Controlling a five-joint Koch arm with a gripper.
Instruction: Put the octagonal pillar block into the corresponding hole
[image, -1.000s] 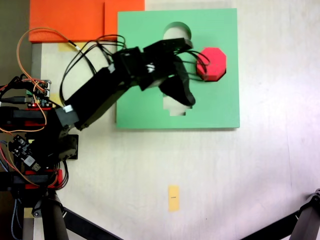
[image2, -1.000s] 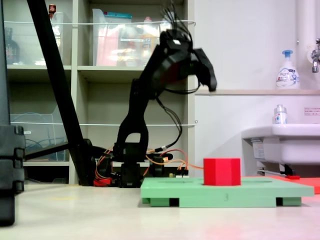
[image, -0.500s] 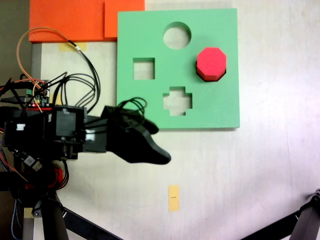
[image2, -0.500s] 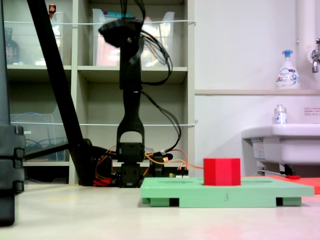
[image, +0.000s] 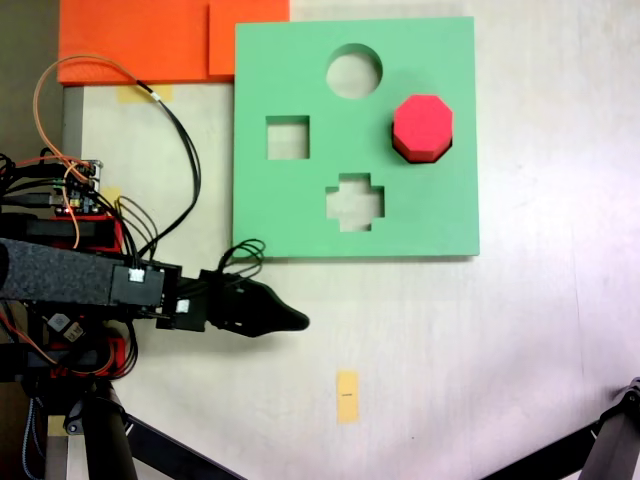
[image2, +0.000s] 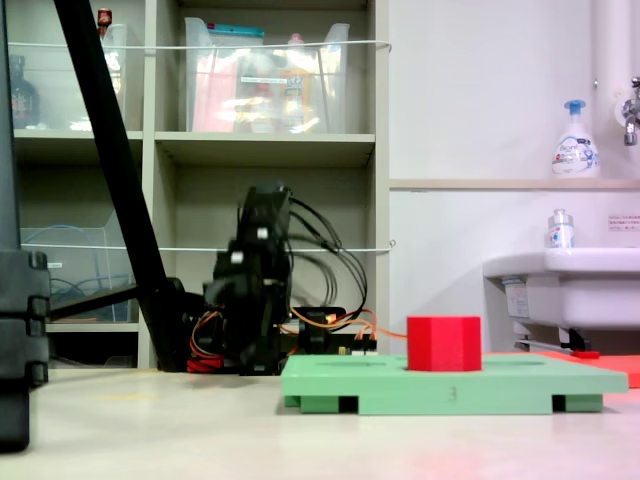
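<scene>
Standing in the green foam board (image: 440, 215), red octagonal block (image: 422, 126); gripper (image: 296, 321) state unclear.

One red block (image: 422, 126), one green board (image: 300, 220) with four cutouts.

Octagonal pillar block (image: 423, 124) in the board's (image: 300, 215) right-hand hole, end effector (image: 285, 320) below the board's lower-left corner.
</scene>
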